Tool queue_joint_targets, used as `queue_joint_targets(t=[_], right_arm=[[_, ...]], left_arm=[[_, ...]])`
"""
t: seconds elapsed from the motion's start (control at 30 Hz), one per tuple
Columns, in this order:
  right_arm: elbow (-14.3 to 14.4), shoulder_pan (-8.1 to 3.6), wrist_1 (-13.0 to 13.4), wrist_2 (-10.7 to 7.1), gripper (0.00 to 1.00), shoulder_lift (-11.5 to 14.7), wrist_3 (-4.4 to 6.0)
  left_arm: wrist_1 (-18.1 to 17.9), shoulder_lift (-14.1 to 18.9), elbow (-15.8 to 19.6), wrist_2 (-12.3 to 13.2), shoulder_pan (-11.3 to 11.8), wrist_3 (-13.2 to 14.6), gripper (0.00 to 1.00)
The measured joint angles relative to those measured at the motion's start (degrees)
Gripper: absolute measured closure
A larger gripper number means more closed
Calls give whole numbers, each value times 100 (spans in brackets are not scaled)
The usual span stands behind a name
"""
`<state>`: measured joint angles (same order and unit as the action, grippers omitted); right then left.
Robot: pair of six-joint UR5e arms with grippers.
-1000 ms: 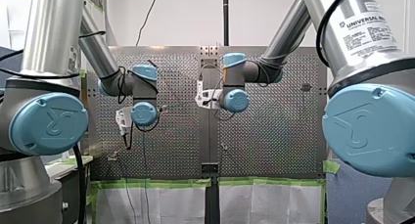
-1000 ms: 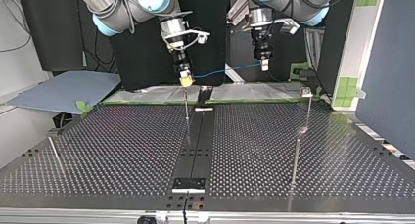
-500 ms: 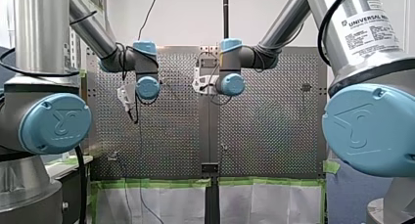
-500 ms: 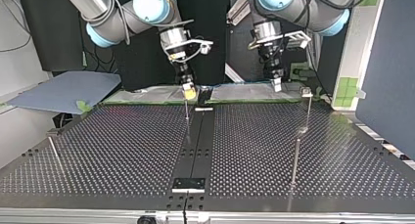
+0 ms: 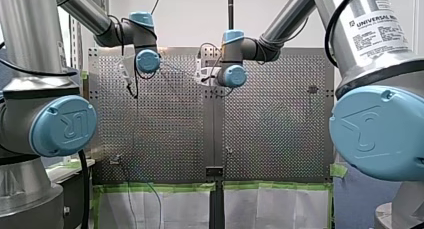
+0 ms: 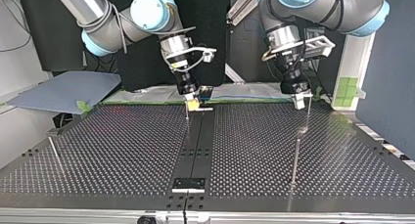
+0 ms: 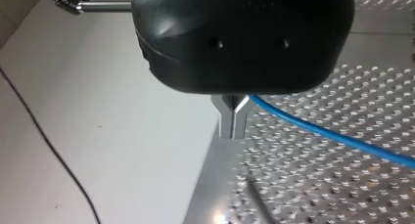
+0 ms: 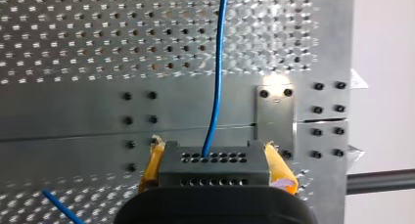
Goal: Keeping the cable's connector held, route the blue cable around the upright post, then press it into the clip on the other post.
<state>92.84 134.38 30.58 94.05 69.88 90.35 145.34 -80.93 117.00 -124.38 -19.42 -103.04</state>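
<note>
Here's the blue cable, running out of the dark connector across the perforated table. My right gripper has that connector clamped between its yellow pads, above the table's middle seam. My left gripper pinches the cable, metal fingers together, just beside the clip post at the top view's right.

The front camera looks from 12 o'clock toward 6 over the counter. The top camera faces it, high, from the far edge. Both wrist cameras sit close behind their fingers, the right one against the connector, and share the blue cable.
</note>
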Motion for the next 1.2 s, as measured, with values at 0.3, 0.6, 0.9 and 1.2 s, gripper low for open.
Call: queue_joint_targets(t=[0.3, 0.6, 0.9, 1.2], right_arm=[[-461, -40, -308, -102, 100, 15, 34], [-935, -44, -574, -225, 100, 31, 67], [-1427, -43, -638, -450, 100, 32, 245], [-1944, -67, -656, -491, 100, 16, 271]], left_arm=[[491, 63, -473, 289, 191, 64, 100], [998, 118, -942, 457, 476, 177, 100], [1537, 99, -1416, 942, 992, 196, 100], [2071, -282, -1875, 1483, 1534, 185, 100]])
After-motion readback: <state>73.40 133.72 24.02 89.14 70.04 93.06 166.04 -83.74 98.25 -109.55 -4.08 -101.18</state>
